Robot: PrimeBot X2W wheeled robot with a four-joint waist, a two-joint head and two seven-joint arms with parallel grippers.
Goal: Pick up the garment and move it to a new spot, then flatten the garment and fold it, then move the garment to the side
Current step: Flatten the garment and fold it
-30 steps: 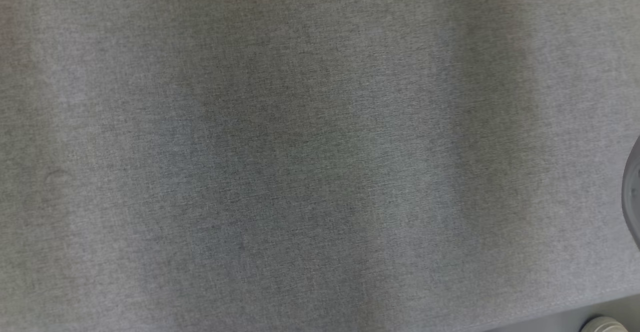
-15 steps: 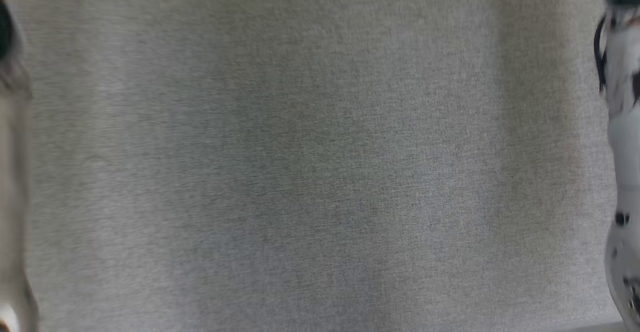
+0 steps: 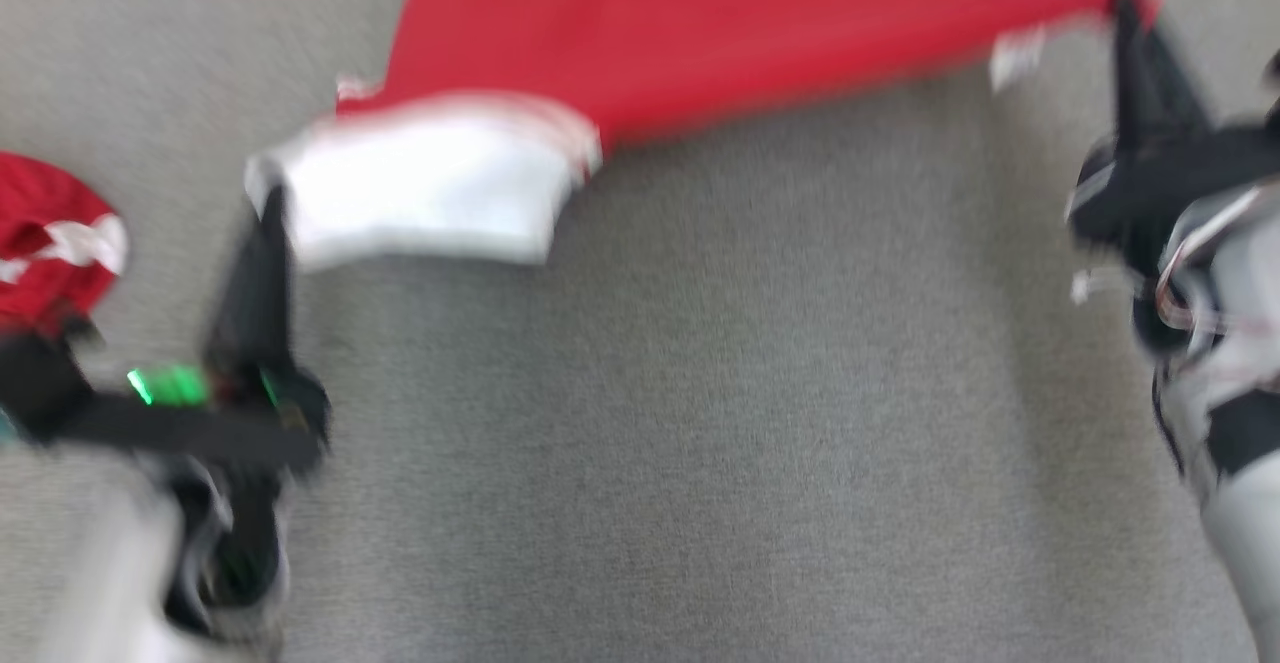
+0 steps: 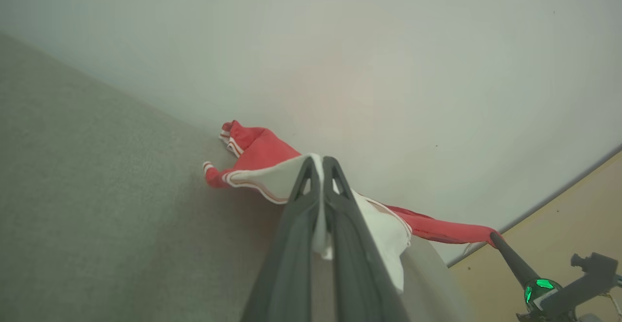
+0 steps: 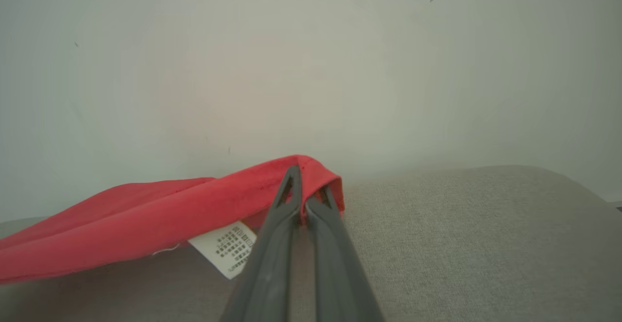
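I hold the red and white garment [image 3: 720,33] stretched above the grey surface [image 3: 700,443], my left gripper [image 4: 319,161] clamped on its white panel [image 3: 430,193] and my right gripper [image 5: 306,183] clamped on a red edge beside the care label [image 5: 226,249]. Both bites sit at the very tips, so I judge that pulling the arms wider could slip a corner free. A sleeve [image 4: 228,176] trailing by the wall [image 4: 340,45] could also fold under as I lay it down.

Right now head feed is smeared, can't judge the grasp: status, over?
Left pincer shut on garment, white panel. Right pincer shut on red hem. Garment stretched between them. Red-white lump beside left pincer.
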